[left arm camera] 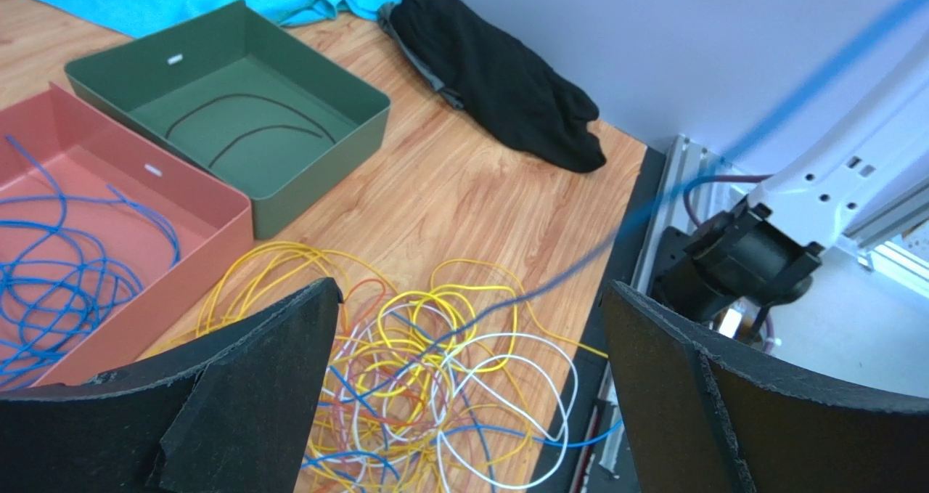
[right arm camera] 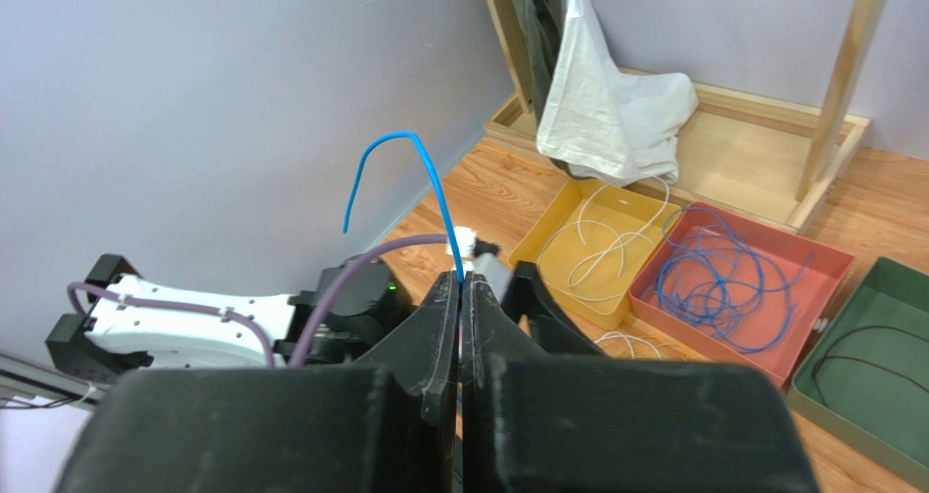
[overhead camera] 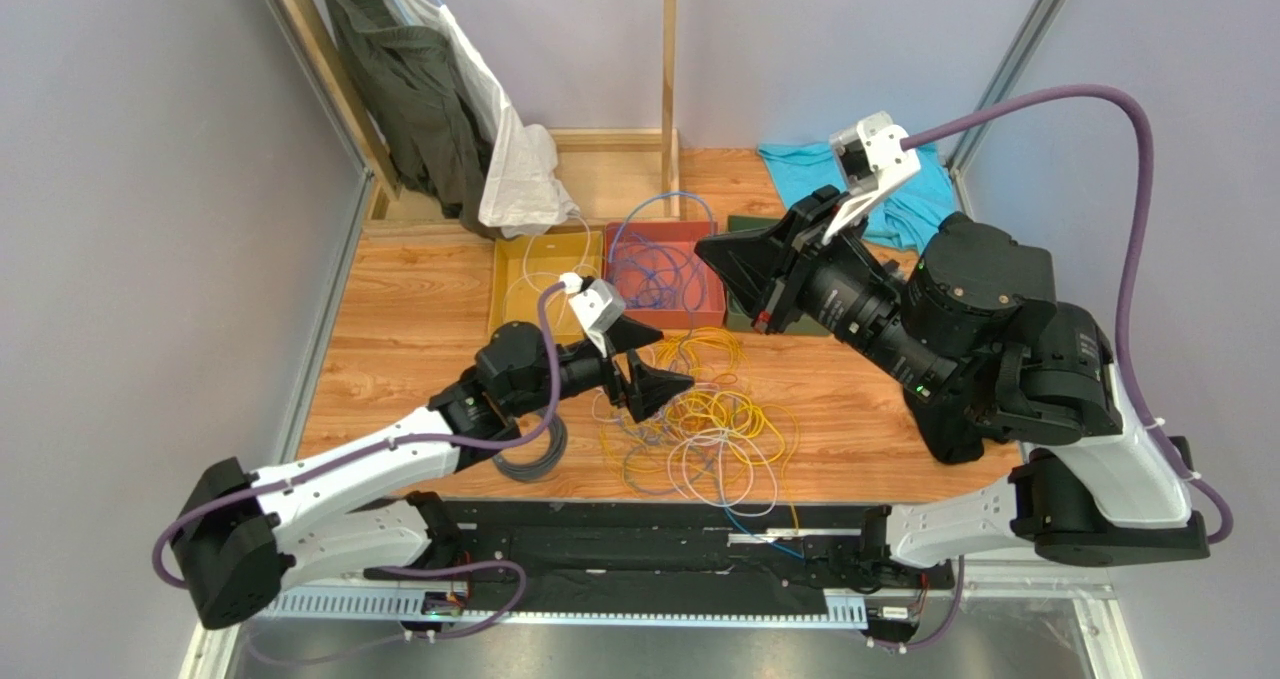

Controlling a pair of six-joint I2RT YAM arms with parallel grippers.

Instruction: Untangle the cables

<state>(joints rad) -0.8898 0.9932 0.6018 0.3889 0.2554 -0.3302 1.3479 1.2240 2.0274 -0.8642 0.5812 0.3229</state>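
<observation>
Pinching 1 blue cable [right arm camera: 434, 188], the right gripper [right arm camera: 463, 286] is clamped — left gripper [left arm camera: 469, 297] gapes wide, empty, over the cables [left arm camera: 431, 368].

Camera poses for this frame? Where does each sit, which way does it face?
Top external: above and behind the arms, looking down on the table; both arms show, left end effector over the cables, right end effector raised.
Left wrist: on the left arm, facing across the cables toward the right arm's base; its own open fingers frame the bottom.
Right wrist: on the right arm, facing the left arm; its shut fingers pinch a blue cable.
Shared: both wrist views show the red tray.
</observation>
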